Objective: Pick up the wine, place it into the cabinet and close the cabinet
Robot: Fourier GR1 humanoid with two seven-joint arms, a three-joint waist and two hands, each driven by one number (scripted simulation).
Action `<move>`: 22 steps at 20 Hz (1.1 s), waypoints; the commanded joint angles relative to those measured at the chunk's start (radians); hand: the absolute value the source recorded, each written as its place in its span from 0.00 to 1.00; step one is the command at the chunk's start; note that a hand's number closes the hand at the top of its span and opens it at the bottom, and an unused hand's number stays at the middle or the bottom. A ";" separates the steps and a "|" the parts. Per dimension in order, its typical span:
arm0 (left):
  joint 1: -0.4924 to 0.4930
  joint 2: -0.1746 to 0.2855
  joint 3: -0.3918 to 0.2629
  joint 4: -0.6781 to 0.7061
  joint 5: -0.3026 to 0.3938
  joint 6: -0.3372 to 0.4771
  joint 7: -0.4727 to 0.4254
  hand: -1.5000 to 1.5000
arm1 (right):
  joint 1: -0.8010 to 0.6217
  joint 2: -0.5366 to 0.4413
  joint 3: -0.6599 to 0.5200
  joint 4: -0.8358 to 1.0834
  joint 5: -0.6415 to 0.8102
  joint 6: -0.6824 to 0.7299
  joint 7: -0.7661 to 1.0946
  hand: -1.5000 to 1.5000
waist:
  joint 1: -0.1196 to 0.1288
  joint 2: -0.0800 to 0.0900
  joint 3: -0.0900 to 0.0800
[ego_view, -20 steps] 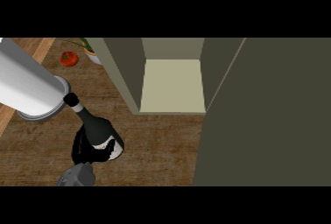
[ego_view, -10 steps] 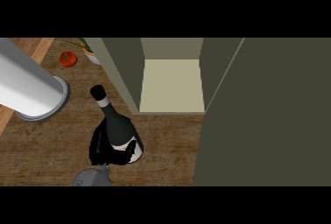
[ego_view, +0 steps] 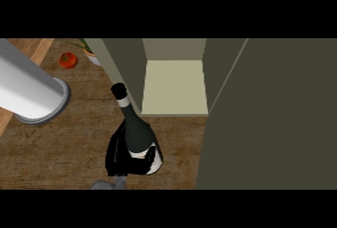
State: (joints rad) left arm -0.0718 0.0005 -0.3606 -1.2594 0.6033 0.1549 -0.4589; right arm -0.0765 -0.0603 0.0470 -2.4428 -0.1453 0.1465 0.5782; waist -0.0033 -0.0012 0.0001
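Observation:
The wine bottle (ego_view: 135, 133) is dark with a grey band on its neck. It hangs tilted over the wooden counter (ego_view: 59, 151), with its top close to the cabinet's left wall (ego_view: 125, 62). My left hand (ego_view: 121, 162) is curled round the bottle's lower body, and its grey wrist comes in from the lower edge. The cabinet stands open, showing a pale shelf (ego_view: 174, 87) just right of the bottle's neck. Its open door (ego_view: 270, 116) fills the right side. A thick white cylinder with a grey rim stands at the upper left.
A red tomato (ego_view: 67, 59) and a potted plant (ego_view: 89, 55) sit on the counter at the back left, beside the cabinet. The counter's edge runs along the far left.
The bottle has moved right in my left hand, its neck now next to the cabinet's left wall. The white cylinder at the left stayed in place.

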 commanded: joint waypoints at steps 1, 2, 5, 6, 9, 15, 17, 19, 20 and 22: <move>-0.020 0.000 -0.125 0.115 0.104 0.084 -0.158 1.00 | 0.004 0.032 0.057 -0.024 -0.004 -0.014 0.009 0.00 | -0.004 0.002 -0.001; -0.117 0.000 -0.070 0.176 0.135 0.063 -0.109 1.00 | 0.047 0.007 -0.021 -0.045 -0.084 0.012 -0.006 0.00 | -0.007 0.002 0.000; -0.094 0.000 -0.112 0.193 0.157 0.086 -0.167 1.00 | -0.015 0.000 0.009 -0.065 -0.034 -0.016 0.062 0.00 | -0.003 0.001 -0.001; -0.130 0.000 -0.058 0.249 0.147 0.042 -0.149 1.00 | 0.010 -0.028 -0.049 -0.028 -0.132 0.037 0.038 0.00 | -0.004 0.002 0.000; -0.204 0.000 -0.137 0.299 0.250 0.106 -0.189 1.00 | 0.071 0.038 0.006 0.040 -0.041 0.051 -0.101 0.00 | -0.008 0.003 0.000; -0.282 0.000 -0.152 0.343 0.284 0.123 -0.214 1.00 | 0.069 0.009 -0.015 -0.021 -0.081 0.050 -0.037 0.00 | -0.006 0.001 0.000; -0.329 0.000 -0.170 0.416 0.324 0.104 -0.267 1.00 | -0.025 0.058 0.104 0.001 0.036 -0.029 0.015 0.00 | -0.007 0.003 -0.001; -0.381 0.000 -0.167 0.499 0.361 0.086 -0.325 1.00 | -0.032 -0.002 -0.066 0.080 -0.112 0.034 -0.041 0.00 | -0.012 0.004 -0.001; -0.390 0.000 -0.137 0.520 0.349 0.053 -0.310 1.00 | -0.010 0.003 -0.012 0.001 -0.062 0.010 0.014 0.00 | -0.009 0.003 -0.001; -0.424 0.000 -0.179 0.502 0.367 0.098 -0.281 1.00 | 0.001 0.031 0.042 0.000 -0.013 -0.007 -0.004 0.00 | -0.010 0.003 -0.001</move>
State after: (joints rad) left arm -0.4267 0.0001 -0.5014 -0.8118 0.9203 0.2414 -0.7218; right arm -0.0784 -0.0372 0.0683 -2.4091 -0.1695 0.1540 0.5599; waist -0.0108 0.0013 -0.0006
